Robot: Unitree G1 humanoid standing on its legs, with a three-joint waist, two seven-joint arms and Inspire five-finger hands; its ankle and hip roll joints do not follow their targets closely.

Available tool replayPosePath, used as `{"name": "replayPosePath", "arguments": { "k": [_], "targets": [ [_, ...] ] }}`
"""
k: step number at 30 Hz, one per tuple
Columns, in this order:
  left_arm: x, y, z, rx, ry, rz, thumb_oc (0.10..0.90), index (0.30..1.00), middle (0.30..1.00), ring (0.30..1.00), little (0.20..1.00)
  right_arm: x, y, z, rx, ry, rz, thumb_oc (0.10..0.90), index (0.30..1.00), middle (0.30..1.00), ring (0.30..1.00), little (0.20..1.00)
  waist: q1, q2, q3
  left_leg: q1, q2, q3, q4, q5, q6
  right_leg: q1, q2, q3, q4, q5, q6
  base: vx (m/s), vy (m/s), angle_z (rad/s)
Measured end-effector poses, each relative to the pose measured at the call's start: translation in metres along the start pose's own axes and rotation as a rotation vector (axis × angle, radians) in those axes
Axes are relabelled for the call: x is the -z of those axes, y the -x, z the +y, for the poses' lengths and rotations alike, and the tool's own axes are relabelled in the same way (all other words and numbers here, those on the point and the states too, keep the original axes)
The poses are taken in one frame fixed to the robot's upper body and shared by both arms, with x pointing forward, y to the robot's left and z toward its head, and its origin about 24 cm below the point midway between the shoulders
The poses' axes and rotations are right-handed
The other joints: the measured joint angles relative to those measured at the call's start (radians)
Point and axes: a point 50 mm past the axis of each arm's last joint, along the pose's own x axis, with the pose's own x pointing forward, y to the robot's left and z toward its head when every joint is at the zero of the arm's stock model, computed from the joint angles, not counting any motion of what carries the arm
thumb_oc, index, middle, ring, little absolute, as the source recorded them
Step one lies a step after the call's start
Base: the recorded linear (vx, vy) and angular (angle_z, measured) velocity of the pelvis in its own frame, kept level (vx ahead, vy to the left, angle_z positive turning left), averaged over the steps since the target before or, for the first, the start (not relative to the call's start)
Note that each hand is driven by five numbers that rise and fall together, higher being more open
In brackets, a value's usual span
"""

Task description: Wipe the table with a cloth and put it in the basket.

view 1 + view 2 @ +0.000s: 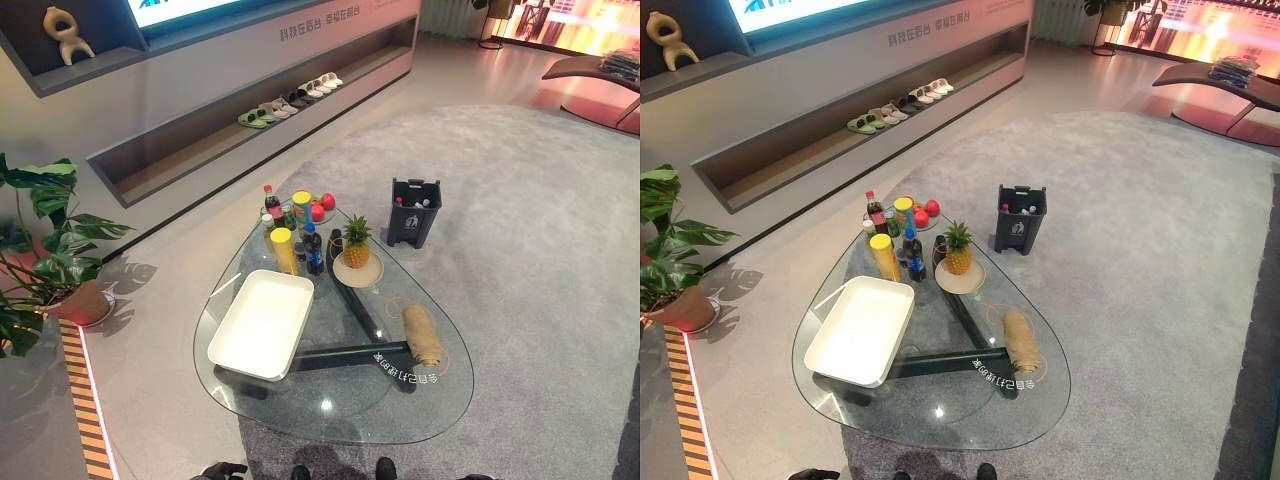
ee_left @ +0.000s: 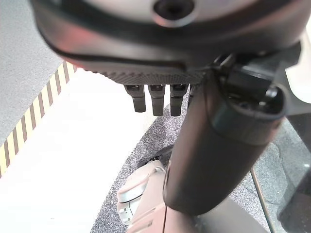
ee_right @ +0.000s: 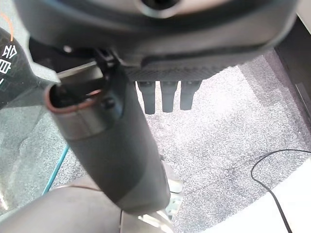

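Observation:
A rolled tan cloth (image 1: 422, 333) lies on the right side of the glass table (image 1: 330, 415), beside a loop of thin cord. A white rectangular basket (image 1: 262, 325), shallow and with nothing in it, stands on the table's left side. My left hand (image 2: 158, 99) hangs low beside my body over the floor and the carpet's edge, fingers straight, holding nothing; it also shows at the near edge of the left eye view as the left hand (image 1: 222, 470). My right hand (image 3: 167, 97) hangs the same way over the grey carpet, open. Both are well short of the table.
At the table's far end stand a pineapple on a plate (image 1: 356, 245), several bottles (image 1: 284, 248) and red apples (image 1: 322, 207). A dark bin (image 1: 414, 211) sits on the carpet beyond. A potted plant (image 1: 45, 255) stands at the left, a wall shelf with slippers (image 1: 290, 100) behind.

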Motion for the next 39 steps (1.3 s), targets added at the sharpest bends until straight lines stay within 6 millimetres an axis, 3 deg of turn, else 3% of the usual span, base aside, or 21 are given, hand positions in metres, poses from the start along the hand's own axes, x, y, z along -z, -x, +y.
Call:
{"name": "replayPosePath", "arguments": {
  "k": [39],
  "targets": [
    [-0.0014,0.0,0.0006,-0.001,0.005,-0.007,0.8,0.9,0.9,0.9,0.9,-0.0013,0.0001,-0.0005,0.001,0.001,-0.004,0.8,0.9,0.9,0.9,0.9,0.001,0.0,0.007,-0.001,0.001,0.0,0.0,0.0,0.0,-0.001,0.0,-0.001,0.0,-0.001,0.001,0.01,-0.001,0.0]
  ]
}}
